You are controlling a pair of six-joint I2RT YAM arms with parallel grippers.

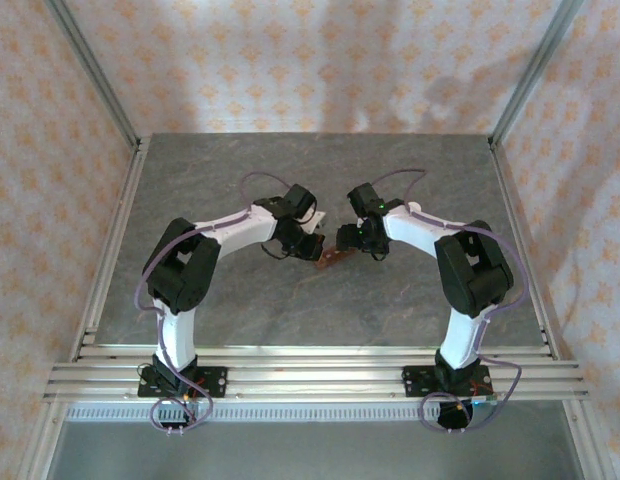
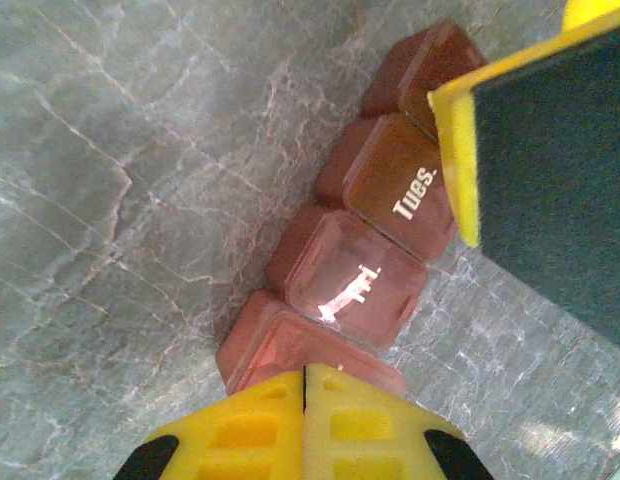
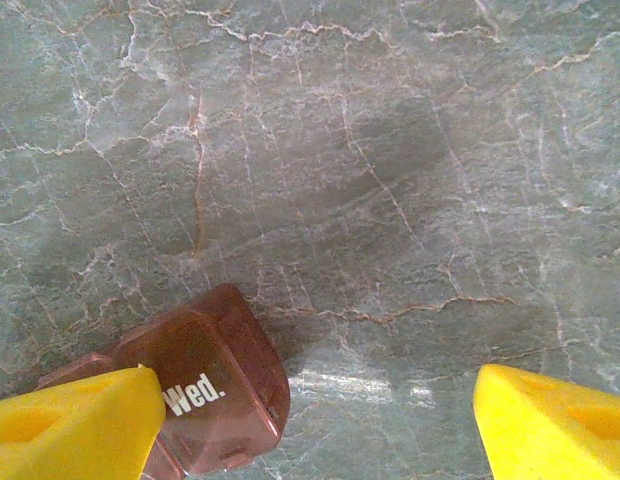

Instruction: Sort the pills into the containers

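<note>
The containers (image 1: 332, 258) are a dark red-brown strip of four lidded compartments lying on the grey table between my two arms. In the left wrist view the containers (image 2: 355, 275) run diagonally, with lids marked "Tues." and "Fri." My left gripper (image 2: 305, 372) is shut, and its yellow tips sit over the strip's nearest end compartment with nothing between them. My right gripper (image 3: 320, 400) is open; its left finger (image 3: 75, 420) overlaps the "Wed." compartment (image 3: 215, 380) at the strip's other end. Its finger (image 2: 460, 150) also appears in the left wrist view. The pills are out of view.
The grey marbled table (image 1: 230, 170) is bounded by aluminium rails (image 1: 310, 365) in front and metal posts at the back corners. Patterned walls stand behind and to both sides. Both arms (image 1: 180, 270) bend inward toward the table's middle.
</note>
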